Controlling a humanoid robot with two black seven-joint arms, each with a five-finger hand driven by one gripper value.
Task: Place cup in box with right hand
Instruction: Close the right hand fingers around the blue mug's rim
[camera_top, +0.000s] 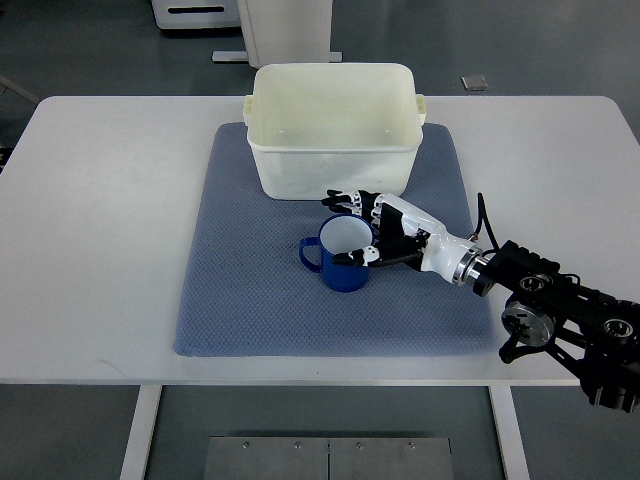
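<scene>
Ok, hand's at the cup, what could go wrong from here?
1. The right hand meets the cup only at its rim side, thumb low; the grip looks partial and might slip on lifting.
2. The box wall stands right behind; a low carry could hit it.

Light bright and even, coming from above. White rectangular table (90, 240) very bright, almost washed out near left side. Soft small shadows only: thin dark edge under blue-grey woven mat (250, 300), faint shade under cream plastic box (333, 135) and beside small blue enamel cup (340, 262). Dull shine on grey floor at far edge. Picture mostly sharp; fine parts of white-and-black right robot hand (375, 228) slightly fuzzy. Table edges bend a little near corners.
</scene>
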